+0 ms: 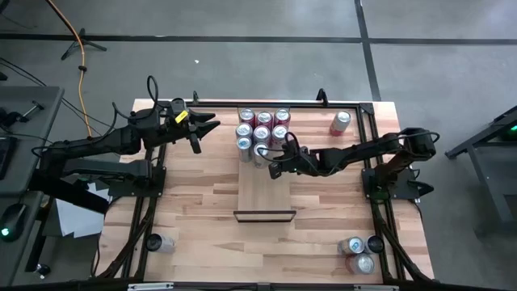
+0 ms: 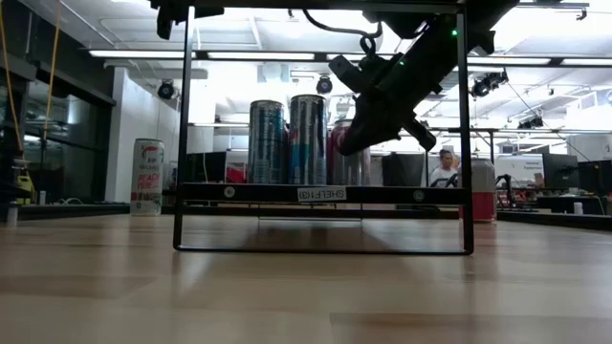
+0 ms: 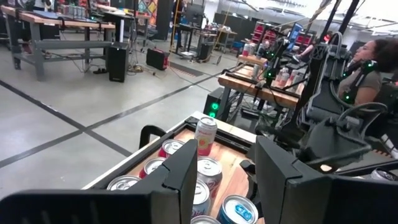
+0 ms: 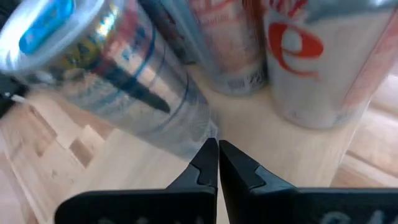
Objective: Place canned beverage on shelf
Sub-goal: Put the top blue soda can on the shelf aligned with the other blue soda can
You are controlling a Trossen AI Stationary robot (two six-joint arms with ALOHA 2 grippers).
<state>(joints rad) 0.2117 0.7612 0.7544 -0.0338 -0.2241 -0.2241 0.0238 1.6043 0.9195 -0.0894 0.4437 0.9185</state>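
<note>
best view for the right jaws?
Right wrist view: the right gripper shows at the bottom of the frame, jaws shut and empty, just short of a tilted-looking silver can. High view shows it small beside the cans on the shelf. Low view shows it side-on. Left wrist view doesn't clearly show it.

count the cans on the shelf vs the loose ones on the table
Cans standing on the shelf: 8
Lone red can off the shelf, at the table's far right: 1
Near-right group of cans: 2
Near-left can: 1
Total: 12
</note>
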